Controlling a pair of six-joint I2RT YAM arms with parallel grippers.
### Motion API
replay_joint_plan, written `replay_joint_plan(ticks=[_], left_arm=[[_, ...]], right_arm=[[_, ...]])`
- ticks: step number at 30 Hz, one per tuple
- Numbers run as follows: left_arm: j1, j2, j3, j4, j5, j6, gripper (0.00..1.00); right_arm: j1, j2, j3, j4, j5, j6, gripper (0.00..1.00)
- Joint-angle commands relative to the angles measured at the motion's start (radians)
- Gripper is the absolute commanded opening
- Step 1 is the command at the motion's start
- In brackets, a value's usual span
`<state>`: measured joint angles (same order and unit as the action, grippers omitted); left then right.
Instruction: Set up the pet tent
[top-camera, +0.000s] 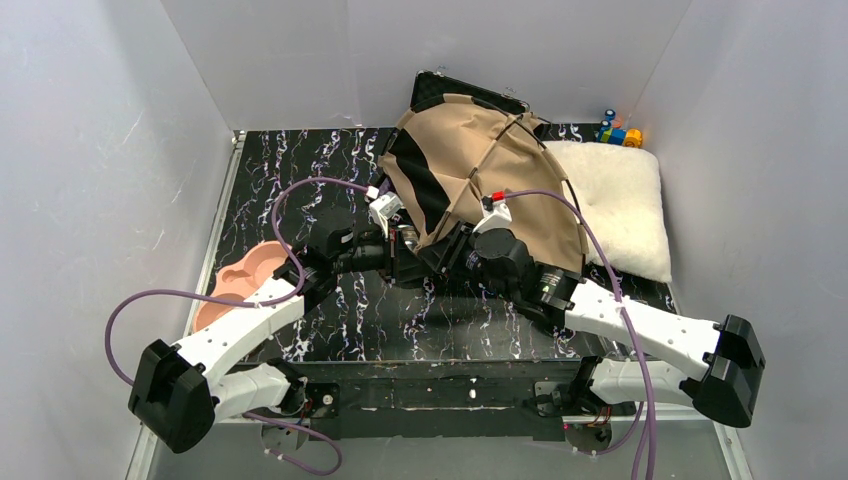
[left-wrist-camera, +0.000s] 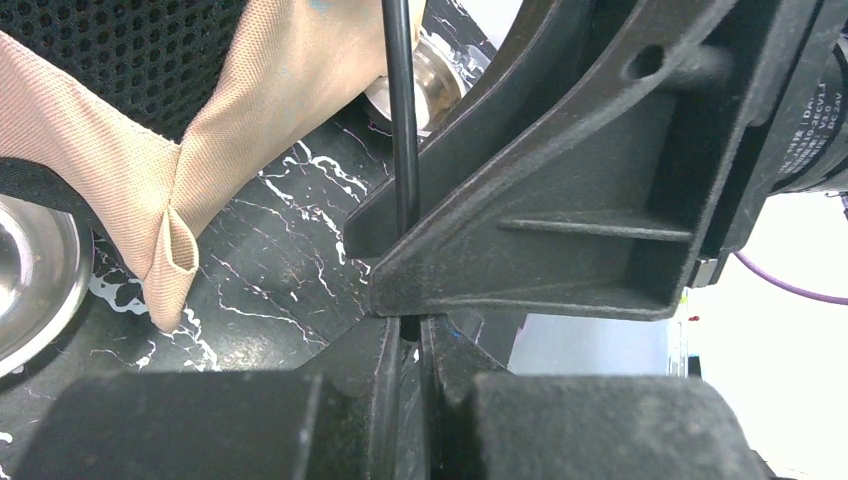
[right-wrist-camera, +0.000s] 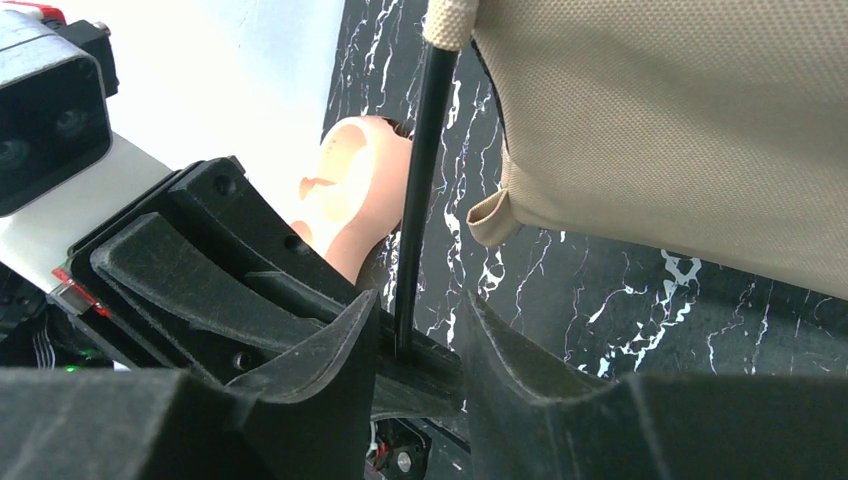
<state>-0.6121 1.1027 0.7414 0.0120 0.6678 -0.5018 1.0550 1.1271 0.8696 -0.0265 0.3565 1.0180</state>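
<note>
The pet tent (top-camera: 480, 170) is a tan canvas shell, half raised at the back middle of the table, with thin black poles across it. My left gripper (top-camera: 400, 252) sits at its near left edge, shut on one thin black pole (left-wrist-camera: 400, 150), which runs up from between its jaws (left-wrist-camera: 410, 330) toward the tan fabric (left-wrist-camera: 150, 180). My right gripper (top-camera: 443, 255) is right beside it. Its jaws (right-wrist-camera: 420, 335) stand apart around the same pole (right-wrist-camera: 420, 200) without pinching it. The pole enters a canvas sleeve (right-wrist-camera: 450, 25) at the tent's edge (right-wrist-camera: 680, 130).
A fluffy white cushion (top-camera: 615, 200) lies right of the tent. A pink moulded dish (top-camera: 240, 280) sits at the left edge, and a steel bowl (left-wrist-camera: 30, 270) under the canvas. A black case (top-camera: 440, 90) stands behind the tent; small coloured toys (top-camera: 618, 132) are at the back right.
</note>
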Motion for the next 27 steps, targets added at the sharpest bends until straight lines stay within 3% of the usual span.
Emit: replay_joint_plan(ticks=[1, 5, 9, 10, 12, 13, 15, 22, 27], left_arm=[[-0.004, -0.007, -0.010, 0.036, -0.037, 0.019, 0.00], [-0.009, -0.010, -0.016, 0.036, -0.038, 0.027, 0.00], [-0.015, -0.020, -0.022, 0.019, -0.054, 0.040, 0.01], [-0.014, -0.026, -0.020, 0.005, -0.066, 0.050, 0.18], [-0.015, -0.047, -0.006, -0.062, -0.108, 0.080, 0.65], [-0.015, -0.067, -0.005, -0.092, -0.148, 0.092, 0.79], [-0.015, -0.124, -0.026, -0.113, -0.248, 0.105, 0.97], [-0.014, -0.318, -0.145, -0.096, -0.506, 0.126, 0.98], [-0.014, -0.305, -0.200, -0.021, -0.614, 0.181, 0.97]], right_arm=[[0.002, 0.003, 0.048, 0.047, 0.015, 0.000, 0.40], [-0.001, 0.002, 0.054, 0.047, 0.032, -0.009, 0.30], [-0.003, 0.006, 0.070, 0.032, 0.058, -0.028, 0.10], [-0.002, 0.005, 0.071, 0.029, 0.070, -0.027, 0.04], [-0.003, -0.003, 0.065, 0.028, 0.092, -0.025, 0.01], [-0.003, -0.009, 0.063, 0.028, 0.101, -0.024, 0.01], [-0.004, -0.020, 0.063, 0.028, 0.121, -0.024, 0.01], [-0.006, -0.042, 0.063, -0.001, 0.147, -0.032, 0.01], [-0.005, -0.062, 0.051, 0.005, 0.148, -0.023, 0.01]])
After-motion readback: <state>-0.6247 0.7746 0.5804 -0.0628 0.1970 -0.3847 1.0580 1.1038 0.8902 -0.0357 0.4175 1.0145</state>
